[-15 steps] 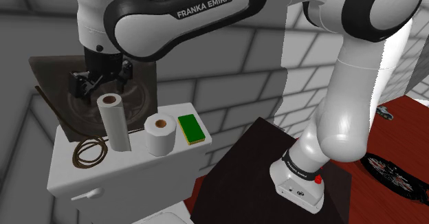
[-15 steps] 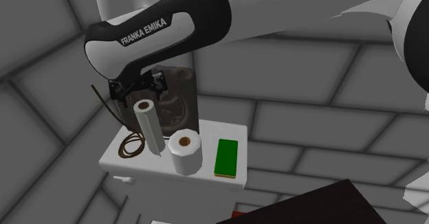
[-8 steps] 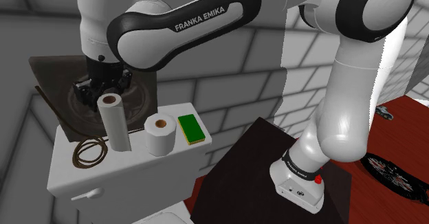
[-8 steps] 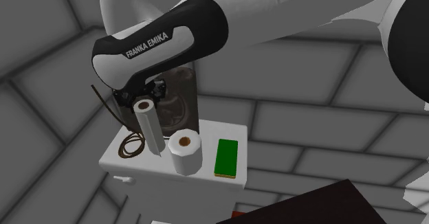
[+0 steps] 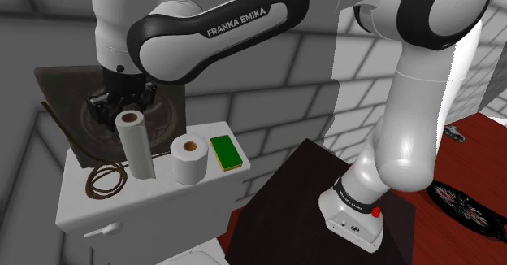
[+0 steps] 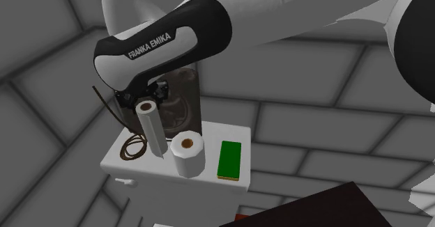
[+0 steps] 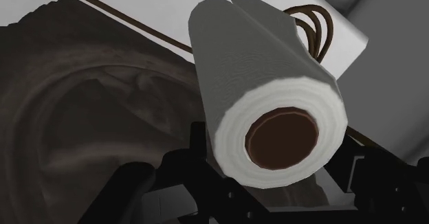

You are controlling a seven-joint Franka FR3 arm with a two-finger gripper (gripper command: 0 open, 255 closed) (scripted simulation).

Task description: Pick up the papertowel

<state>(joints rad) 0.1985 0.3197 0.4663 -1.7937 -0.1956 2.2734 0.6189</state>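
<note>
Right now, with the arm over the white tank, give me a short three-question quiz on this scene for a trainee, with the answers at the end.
1. True or false: the papertowel roll lies on its side on the white tank lid.
2. Fill in: the gripper hangs at the papertowel roll's ____ end.
3. The short roll stands: A) inside the brown coil; B) between the papertowel roll and the green sponge; C) on top of the green sponge.
Key: 1 false, it stands upright. 2 top. 3 B.
</note>
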